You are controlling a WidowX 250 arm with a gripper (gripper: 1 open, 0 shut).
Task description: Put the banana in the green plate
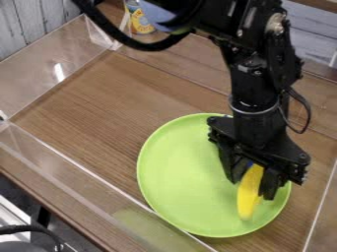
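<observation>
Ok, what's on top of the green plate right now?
The banana lies on the plate, towards its right side, with the tool right over its upper end. That end and the plate's right part are hidden behind the tool, so I can't tell what's there.

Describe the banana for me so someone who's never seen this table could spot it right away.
Find the big round lime-green plate on the brown wooden table. On its right-hand side as pictured, just below the black gripper, is the banana. It is the small, slim yellow thing with a greenish lower tip, its yellow standing out against the green plate and black gripper.
</observation>
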